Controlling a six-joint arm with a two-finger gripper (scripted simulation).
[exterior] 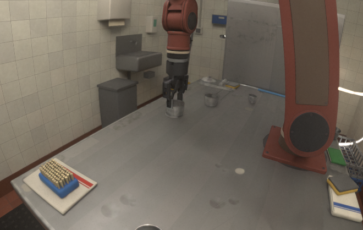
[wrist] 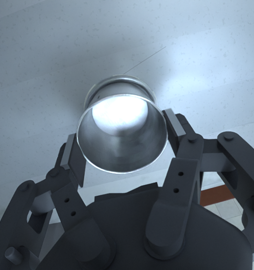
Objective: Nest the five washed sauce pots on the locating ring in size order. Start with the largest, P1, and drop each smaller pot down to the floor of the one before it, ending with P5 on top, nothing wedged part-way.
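A steel sauce pot (exterior: 174, 108) (wrist: 122, 126) stands upright on the far left part of the table, and it is held at its rim by my gripper (exterior: 173, 98) (wrist: 123, 141), which is closed on its wall from above. Its inside is empty and shiny. A locating ring seems to show under its base in the wrist camera. A smaller pot with a handle (exterior: 211, 99) sits to the right of it. A still smaller pot (exterior: 252, 98) stands further right. Another pot's rim (exterior: 148, 227) shows at the near table edge.
The table's left edge (exterior: 125, 120) runs close beside the held pot, with a grey bin (exterior: 117, 98) beyond it. A brush on a board (exterior: 59, 183) lies near left. My arm's red base (exterior: 297, 154), sponges (exterior: 343, 184) and a rack (exterior: 354, 157) are on the right.
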